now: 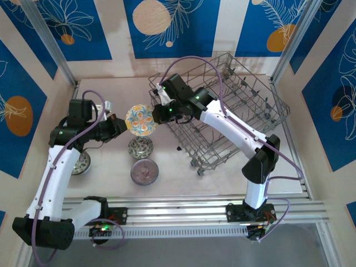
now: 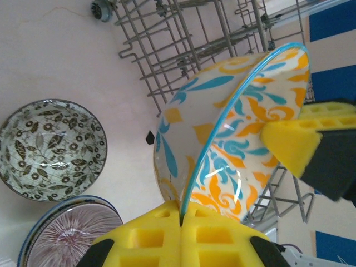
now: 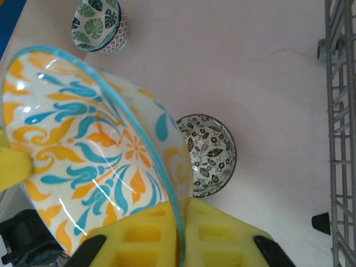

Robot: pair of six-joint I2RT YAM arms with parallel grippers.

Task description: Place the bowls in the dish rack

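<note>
Your dish rack [image 1: 233, 111] has no bowl in it yet. Just beside it, on the left arm's side, the orange-and-blue bowl [image 1: 139, 119] hangs open side up. The left gripper [image 2: 182, 222] and right gripper [image 3: 181, 217] both pinch its rim. That looks like a handover, so the rack-side arm can slot it between the tines. The dark floral bowl [image 1: 140, 146] and pinkish bowl [image 1: 144, 171] wait nearer you. The table [image 1: 105, 92] is pale and matte, and blue leaf-patterned panels [image 1: 61, 22] wall it in.
</note>
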